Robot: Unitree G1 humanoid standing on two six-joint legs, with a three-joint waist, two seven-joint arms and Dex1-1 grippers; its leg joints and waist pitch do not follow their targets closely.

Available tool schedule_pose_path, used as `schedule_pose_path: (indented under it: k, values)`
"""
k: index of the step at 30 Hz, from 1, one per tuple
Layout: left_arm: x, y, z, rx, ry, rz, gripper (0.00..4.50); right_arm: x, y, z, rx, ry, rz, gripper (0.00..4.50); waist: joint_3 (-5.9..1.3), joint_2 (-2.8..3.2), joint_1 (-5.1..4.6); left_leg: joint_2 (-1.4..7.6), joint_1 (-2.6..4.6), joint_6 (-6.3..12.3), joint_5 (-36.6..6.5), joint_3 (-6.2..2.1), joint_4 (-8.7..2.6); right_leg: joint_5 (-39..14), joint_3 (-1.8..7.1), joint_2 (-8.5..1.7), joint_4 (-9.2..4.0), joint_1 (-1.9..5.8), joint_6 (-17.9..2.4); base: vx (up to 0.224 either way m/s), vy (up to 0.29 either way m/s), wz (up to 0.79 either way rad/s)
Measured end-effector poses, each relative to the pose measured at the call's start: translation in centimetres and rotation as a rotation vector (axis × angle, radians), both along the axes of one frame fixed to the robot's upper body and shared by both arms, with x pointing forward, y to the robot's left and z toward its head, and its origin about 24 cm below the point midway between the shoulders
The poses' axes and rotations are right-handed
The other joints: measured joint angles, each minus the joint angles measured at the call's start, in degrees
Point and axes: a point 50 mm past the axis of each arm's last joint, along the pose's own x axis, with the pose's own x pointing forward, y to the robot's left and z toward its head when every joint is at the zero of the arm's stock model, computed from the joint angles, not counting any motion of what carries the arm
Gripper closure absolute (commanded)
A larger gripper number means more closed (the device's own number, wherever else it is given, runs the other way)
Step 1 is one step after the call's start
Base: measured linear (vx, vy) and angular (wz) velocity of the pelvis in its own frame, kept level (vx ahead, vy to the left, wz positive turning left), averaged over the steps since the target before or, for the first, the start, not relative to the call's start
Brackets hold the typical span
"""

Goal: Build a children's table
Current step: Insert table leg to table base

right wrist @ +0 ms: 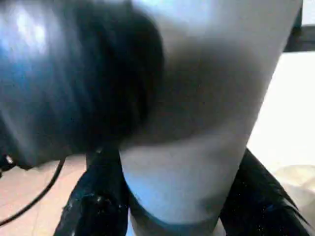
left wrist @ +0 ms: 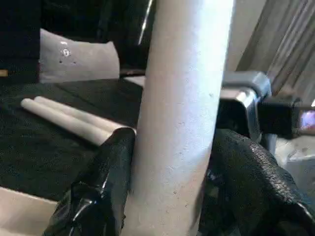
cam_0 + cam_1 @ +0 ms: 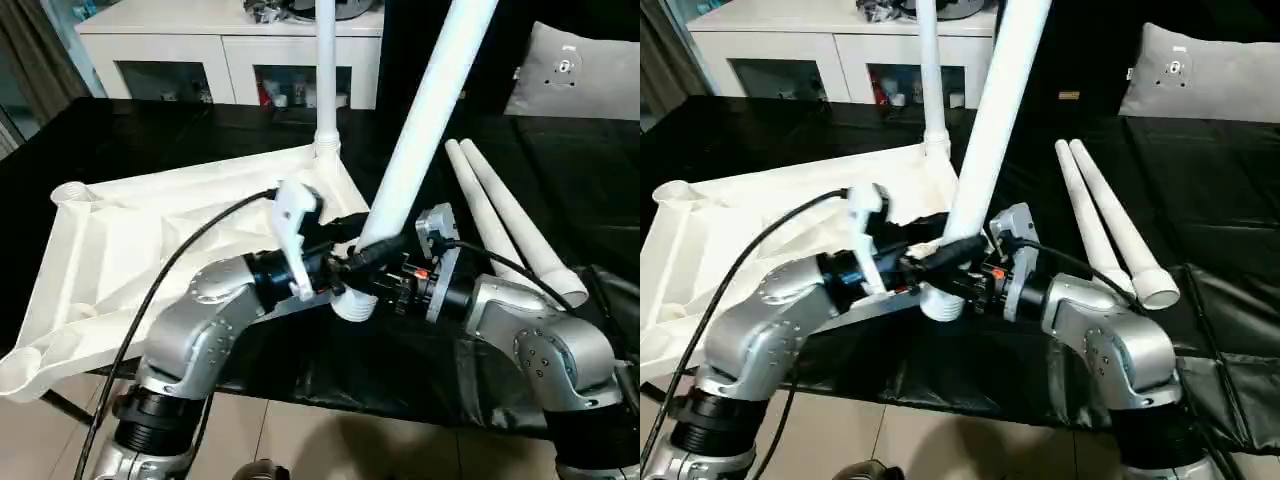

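- Left eye view showed the small white plastic tabletop lying upside down, ribbed underside up, on the black-covered work surface, reaching from centre toward 9 o'clock.
- One long round tapered white leg stood upright in the tabletop's far corner socket, at 12 o'clock.
- A second white leg leaned toward 1 o'clock, its thick lower end at the tabletop's near corner by picture centre.
- The left gripper clasped that leaning leg, one black finger on each side and touching it.
- The right gripper gripped the same leg near its lower end from the opposite side, its black fingers flanking it.
- Two more white legs lay side by side, touching, at 3 o'clock.
- A white glass-doored cabinet stood at 11 o'clock; a grey cushion at 2 o'clock.
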Motion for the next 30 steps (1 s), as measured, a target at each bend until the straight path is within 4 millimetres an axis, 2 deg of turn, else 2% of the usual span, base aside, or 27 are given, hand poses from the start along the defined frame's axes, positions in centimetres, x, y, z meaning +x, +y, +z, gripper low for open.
schedule_pose_path:
  k: [7,11,15,17,18,20,23,26,30]
  values:
    - [0.2,0.2,0.7,-0.118,0.031,0.010,1.48,0.1,-0.4,0.0,-0.042,-0.016,-0.028,2.59,0.00,-0.02,0.04,0.00,0.00,0.00,0.0,0.00,0.04,0.0,0.00,0.00,-0.01,0.01,0.0,0.000,0.000,0.00]
    - [1.3,0.6,2.3,-0.226,0.025,0.080,1.48,0.5,-0.8,-0.7,-0.070,0.007,-0.061,2.59,0.00,-0.02,0.00,0.00,-0.01,0.00,0.0,0.00,0.08,0.0,0.00,0.00,0.00,0.02,0.0,0.000,0.000,0.00]
    - [3.0,2.4,3.5,-0.419,0.079,0.204,1.48,0.5,-0.9,-0.6,-0.069,-0.013,-0.065,2.59,0.00,-0.02,-0.16,0.02,0.00,0.00,0.0,-0.01,0.09,0.0,-0.03,0.02,0.03,0.02,0.0,0.000,0.000,0.00]
    - [4.0,3.3,3.6,-0.434,0.110,0.290,1.48,0.5,-0.9,-0.6,-0.068,-0.016,-0.065,2.59,0.00,-0.02,-0.06,0.02,-0.01,0.00,0.0,-0.03,0.09,0.0,-0.03,0.02,0.03,0.02,0.0,0.000,0.000,0.00]
    - [4.3,3.6,3.3,-0.401,0.117,0.332,1.48,0.5,-0.9,-0.5,-0.067,-0.019,-0.066,2.59,-0.01,-0.02,-0.07,0.01,0.00,0.00,0.0,-0.03,0.10,0.0,-0.02,0.02,0.02,0.02,0.0,0.000,0.000,0.00]
    - [5.1,4.2,1.8,-0.198,0.115,0.419,1.48,0.6,-0.9,-0.5,-0.070,-0.026,-0.069,2.59,-0.02,-0.03,-0.06,0.02,-0.03,0.01,0.0,-0.04,0.08,0.0,-0.02,0.03,0.00,0.01,0.1,0.000,0.000,0.00]
    - [4.8,3.2,0.3,0.030,0.078,0.398,1.48,0.6,-1.0,-0.4,-0.080,-0.047,-0.077,2.59,0.01,-0.07,0.17,0.00,-0.14,0.02,0.0,-0.04,0.08,0.0,-0.01,0.01,-0.05,-0.02,0.1,0.000,0.000,0.00]
    - [3.7,1.0,1.0,0.064,0.016,0.269,1.48,0.6,-0.8,-0.5,-0.090,-0.051,-0.077,2.59,0.01,-0.08,0.65,-0.03,-0.22,0.05,0.0,-0.04,0.10,0.1,0.00,-0.03,-0.05,-0.03,-0.1,0.000,0.000,0.00]
    - [2.4,-0.1,2.7,0.034,-0.064,0.169,1.48,0.7,-1.0,-0.5,-0.110,-0.057,-0.089,2.59,-0.01,-0.05,0.20,-0.01,-0.11,0.04,0.0,-0.03,0.08,0.2,-0.01,-0.01,0.04,-0.04,-0.2,0.000,0.000,0.00]
